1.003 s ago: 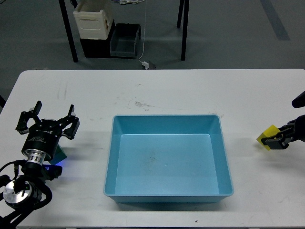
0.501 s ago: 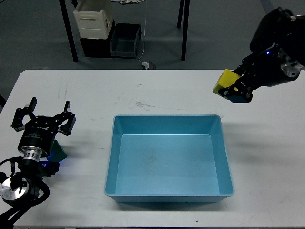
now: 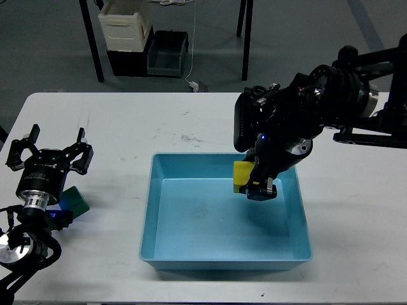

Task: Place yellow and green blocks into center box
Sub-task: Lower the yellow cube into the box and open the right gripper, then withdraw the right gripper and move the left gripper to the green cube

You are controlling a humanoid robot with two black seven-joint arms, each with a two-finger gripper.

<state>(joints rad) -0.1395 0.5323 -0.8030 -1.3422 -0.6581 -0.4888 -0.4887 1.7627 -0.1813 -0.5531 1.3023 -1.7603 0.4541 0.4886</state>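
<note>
My right gripper [image 3: 253, 184] is shut on the yellow block [image 3: 243, 175] and holds it over the right part of the blue center box [image 3: 152, 210], well above its floor. The green block [image 3: 77, 199] lies on the white table at the left, partly hidden by my left arm. My left gripper [image 3: 47, 154] is open and empty, just above and to the left of the green block.
The white table [image 3: 191, 124] carries the box in its middle. Past the far edge stand black table legs, a cream crate [image 3: 124, 25] and a dark bin [image 3: 166, 54] on the floor.
My right arm carried the yellow block from the table's right edge up and across, then down over the box. My left gripper drifted left, uncovering more of the green block.
</note>
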